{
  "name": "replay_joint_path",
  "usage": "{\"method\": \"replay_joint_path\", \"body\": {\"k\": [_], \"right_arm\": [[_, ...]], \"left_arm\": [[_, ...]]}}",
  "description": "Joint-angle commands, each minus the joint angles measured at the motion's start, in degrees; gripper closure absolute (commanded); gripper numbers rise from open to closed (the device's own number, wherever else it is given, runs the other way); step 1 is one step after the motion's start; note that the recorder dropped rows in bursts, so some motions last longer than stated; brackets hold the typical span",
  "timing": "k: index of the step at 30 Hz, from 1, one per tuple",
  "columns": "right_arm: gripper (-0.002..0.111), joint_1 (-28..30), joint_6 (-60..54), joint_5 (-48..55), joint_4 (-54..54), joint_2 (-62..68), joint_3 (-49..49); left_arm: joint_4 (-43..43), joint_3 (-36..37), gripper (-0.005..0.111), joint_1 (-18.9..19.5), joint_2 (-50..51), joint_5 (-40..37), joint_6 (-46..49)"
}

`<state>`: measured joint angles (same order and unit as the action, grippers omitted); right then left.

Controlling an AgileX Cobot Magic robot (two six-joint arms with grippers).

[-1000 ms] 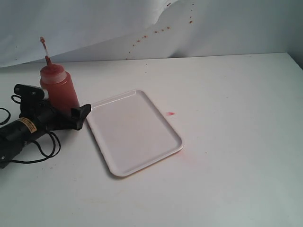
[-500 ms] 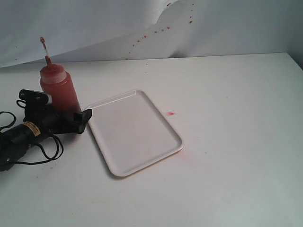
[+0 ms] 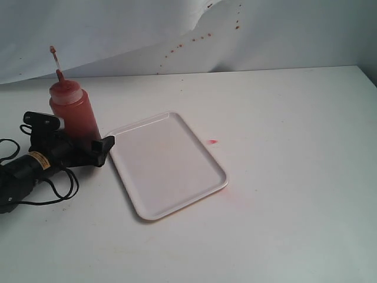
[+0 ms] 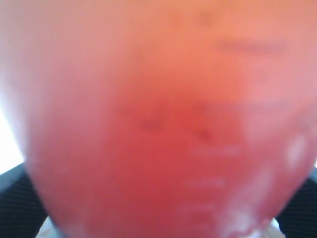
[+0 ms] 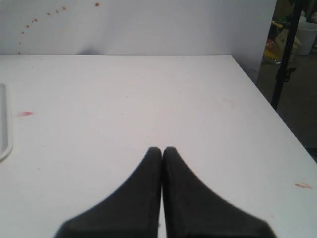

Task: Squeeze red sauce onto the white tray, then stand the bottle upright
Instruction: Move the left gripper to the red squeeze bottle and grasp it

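The bottle stands upright at the left of the table, red-brown with a red cap and its thin nozzle pointing up. My left gripper reaches round the bottle's base, one black finger showing on the tray side. The blurred bottle fills the left wrist view, so contact is unclear. The white tray lies flat just right of the bottle, and no glossy red sauce shows on it. My right gripper is shut and empty above bare table, out of the exterior view.
A small red smear marks the table just right of the tray. Red specks dot the white backdrop. The left arm's black cable loops on the table. The table's right edge drops off near the right gripper.
The left gripper slid further in around the bottle's base and turned slightly, then held still. The bottle and tray have not moved.
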<state>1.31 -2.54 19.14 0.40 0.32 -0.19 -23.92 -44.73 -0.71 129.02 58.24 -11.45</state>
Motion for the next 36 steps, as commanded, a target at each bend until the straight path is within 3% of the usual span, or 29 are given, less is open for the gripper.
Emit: {"method": "replay_joint_path", "body": {"k": [1,18,21,23,26,34,36], "right_arm": [[0.108,-0.19,-0.23,-0.17,-0.4,-0.32,0.19],[0.108,-0.19,-0.23,-0.17,-0.4,-0.32,0.19],[0.108,-0.19,-0.23,-0.17,-0.4,-0.32,0.19],[0.108,-0.19,-0.23,-0.17,-0.4,-0.32,0.19],[0.108,-0.19,-0.23,-0.17,-0.4,-0.32,0.19],[0.108,-0.19,-0.23,-0.17,-0.4,-0.32,0.19],[0.108,-0.19,-0.23,-0.17,-0.4,-0.32,0.19]], "left_arm": [[0.87,-0.26,0.002,0.17,-0.07,0.9,-0.06],[0.89,-0.26,0.002,0.17,-0.07,0.9,-0.06],[0.89,-0.26,0.006,0.17,-0.07,0.9,-0.06],[0.89,-0.26,0.014,0.17,-0.07,0.9,-0.06],[0.89,-0.26,0.036,0.17,-0.07,0.9,-0.06],[0.89,-0.26,0.106,0.17,-0.07,-0.3,-0.06],[0.89,-0.26,0.107,0.17,-0.18,0.06,-0.06]]}}
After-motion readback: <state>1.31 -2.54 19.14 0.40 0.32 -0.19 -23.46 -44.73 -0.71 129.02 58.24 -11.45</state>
